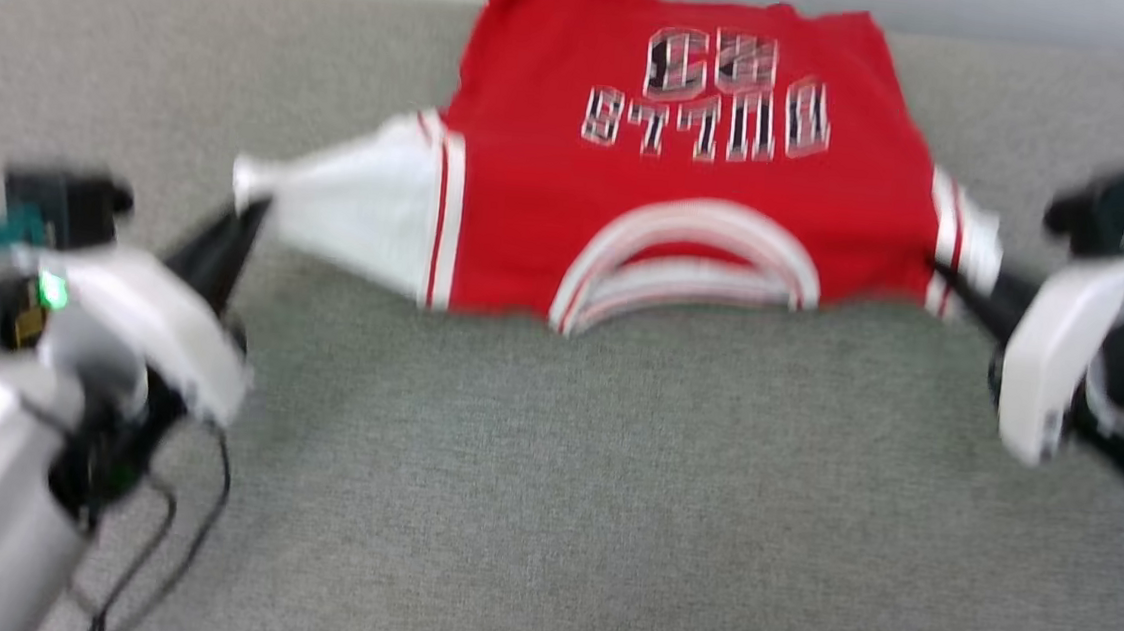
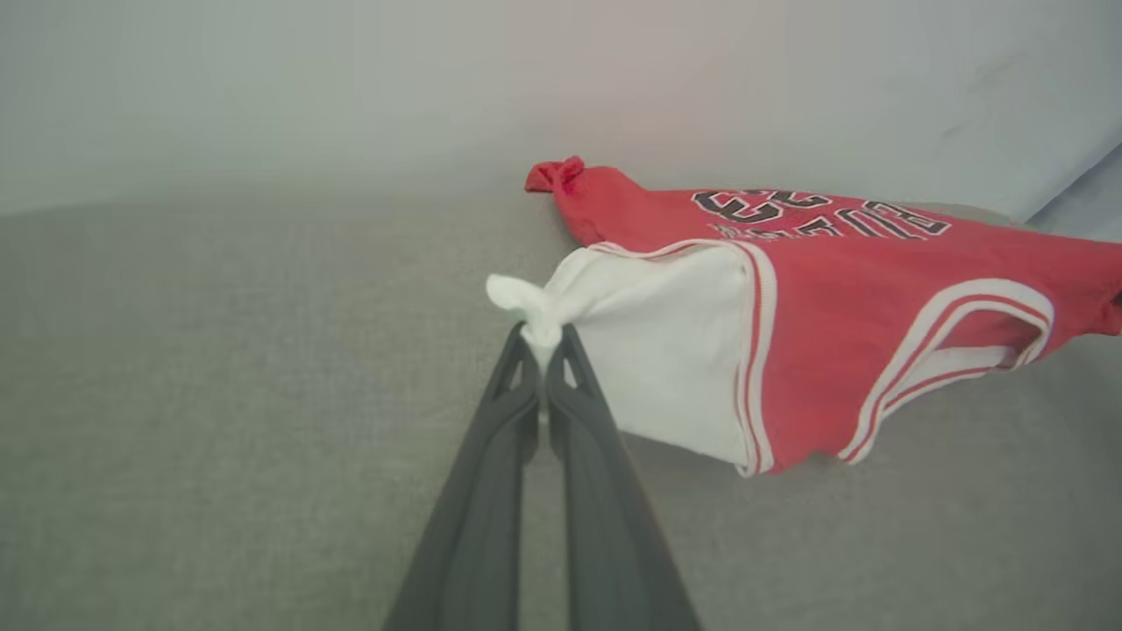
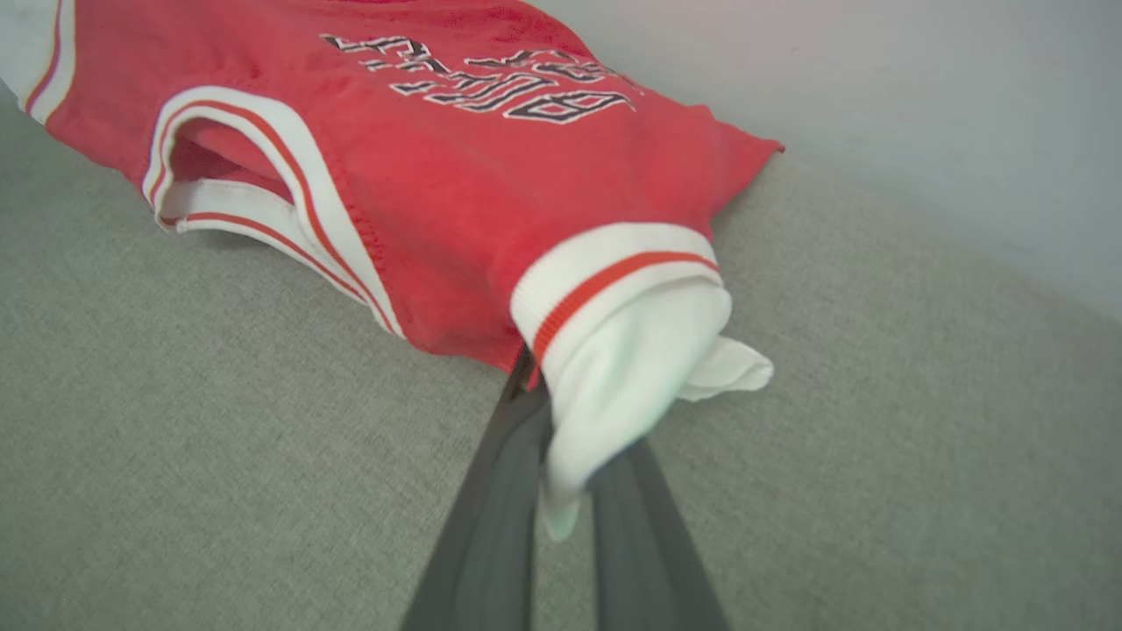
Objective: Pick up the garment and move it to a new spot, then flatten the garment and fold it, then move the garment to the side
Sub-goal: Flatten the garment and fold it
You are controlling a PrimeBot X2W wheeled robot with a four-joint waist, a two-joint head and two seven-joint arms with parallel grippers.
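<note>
A grey fabric-covered surface [image 1: 549, 475] is seen, with the red garment [image 1: 673, 184] laid on its far part.

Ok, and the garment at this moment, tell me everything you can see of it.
The garment is a red, soft-looking jersey with white short sleeves, red-and-white striped trim and black, white-outlined lettering facing up. It is spread across the grey cloth surface, neckline toward the robot, near edge slightly raised. The left gripper pinches one sleeve tip and the right gripper the other sleeve, holding it stretched sideways.
</note>
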